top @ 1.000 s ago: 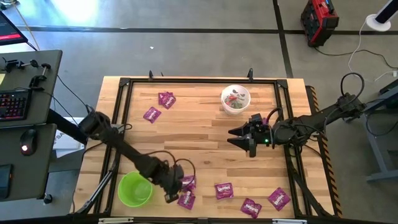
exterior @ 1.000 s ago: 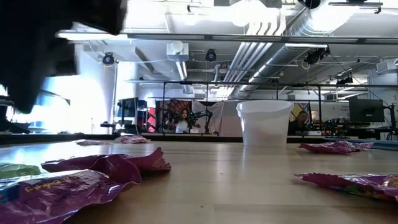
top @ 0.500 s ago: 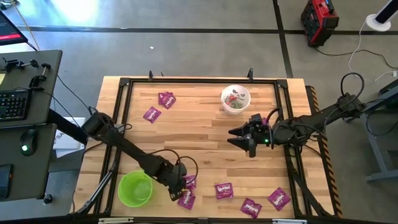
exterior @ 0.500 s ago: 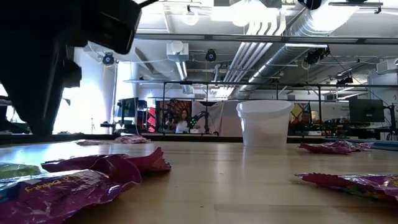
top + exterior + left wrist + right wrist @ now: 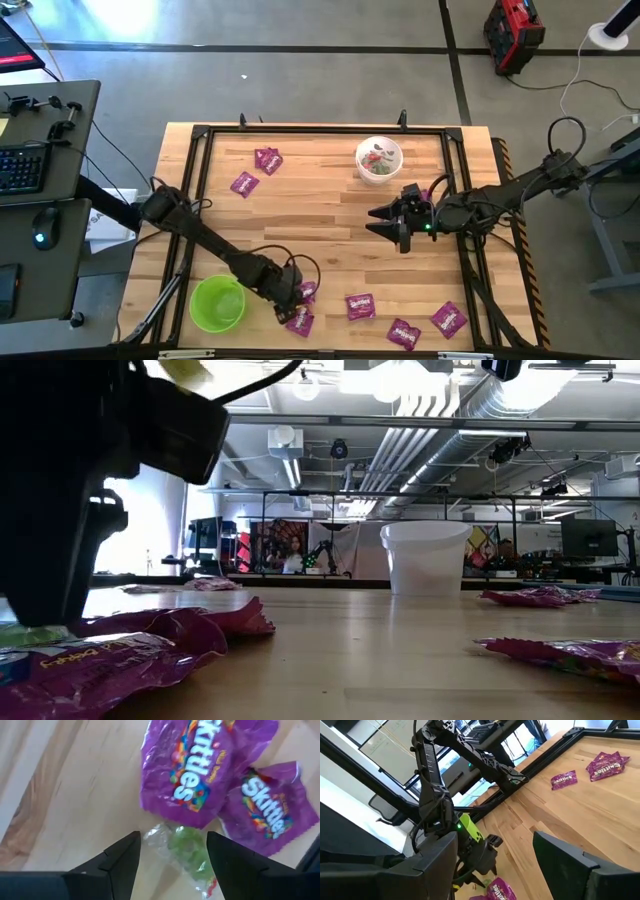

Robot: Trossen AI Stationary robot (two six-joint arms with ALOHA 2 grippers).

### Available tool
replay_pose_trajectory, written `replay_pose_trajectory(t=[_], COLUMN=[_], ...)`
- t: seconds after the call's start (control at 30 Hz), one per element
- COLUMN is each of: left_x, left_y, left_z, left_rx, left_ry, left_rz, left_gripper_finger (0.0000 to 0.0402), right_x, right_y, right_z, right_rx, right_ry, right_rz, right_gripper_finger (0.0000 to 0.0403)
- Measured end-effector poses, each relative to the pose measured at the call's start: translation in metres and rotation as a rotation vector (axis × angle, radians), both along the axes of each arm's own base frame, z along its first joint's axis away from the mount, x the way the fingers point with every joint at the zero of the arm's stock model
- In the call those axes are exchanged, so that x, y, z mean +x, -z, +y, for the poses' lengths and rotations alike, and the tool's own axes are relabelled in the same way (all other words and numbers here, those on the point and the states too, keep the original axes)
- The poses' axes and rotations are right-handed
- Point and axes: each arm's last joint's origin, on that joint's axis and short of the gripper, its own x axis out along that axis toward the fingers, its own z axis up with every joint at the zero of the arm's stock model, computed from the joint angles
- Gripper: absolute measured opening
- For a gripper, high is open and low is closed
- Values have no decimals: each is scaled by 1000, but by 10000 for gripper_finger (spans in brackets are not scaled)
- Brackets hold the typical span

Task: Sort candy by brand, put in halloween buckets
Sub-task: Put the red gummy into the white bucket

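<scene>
Left end effector (image 5: 172, 851), lowered and now spread, straddles a green sweet (image 5: 187, 845) beside two packets (image 5: 200, 767); pickup looks imminent. Right end effector (image 5: 385, 220) waits, spread.

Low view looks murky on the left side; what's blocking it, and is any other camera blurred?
Low view: the left end effector is a backlit black silhouette against bright windows. Left wrist view: the purple packets are soft, as is the green sweet. High view: evenly lit.
</scene>
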Motion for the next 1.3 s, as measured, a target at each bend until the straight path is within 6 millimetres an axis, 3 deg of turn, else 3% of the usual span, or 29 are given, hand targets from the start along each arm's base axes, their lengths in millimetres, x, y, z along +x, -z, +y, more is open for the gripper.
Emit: replay_pose_trajectory(t=[0.17, 0.27, 0.37, 0.5, 0.57, 0.73, 0.93, 1.03, 1.17, 1.3], left_x=[1, 0, -1, -1, -2, -6, -25, -36, -34, -16], left_y=[10, 11, 9, 1, -5, -49, -132, -161, -179, -168], left_z=[-2, -1, 1, 5, 10, 31, 67, 79, 81, 70], left_rx=[10, 22, 37, 34, 45, 71, 186, 304, 359, 381], left_ry=[11, 15, 28, 59, 61, 47, -128, -208, -268, -257], left_rz=[25, 38, 35, 15, 13, -93, -439, -613, -769, -818], left_gripper_finger=[213, 185, 129, 25, 13, 4, 1, 1, 1, 0], right_x=[0, 0, 0, 0, 0, 0, 0, 0, 0, 0], right_y=[0, 0, 0, 0, 1, 1, 1, 1, 1, 1], right_z=[0, 0, 0, 0, 0, 0, 0, 0, -1, -1], right_rx=[-1, -1, -1, -3, -4, 2, 18, 20, 18, 14], right_ry=[0, 0, 0, 0, 0, 1, 5, 6, 21, 31], right_rz=[2, 2, 2, 4, 7, 7, 7, 6, 5, 4], right_gripper_finger=[254, 254, 254, 254, 254, 254, 254, 254, 254, 254])
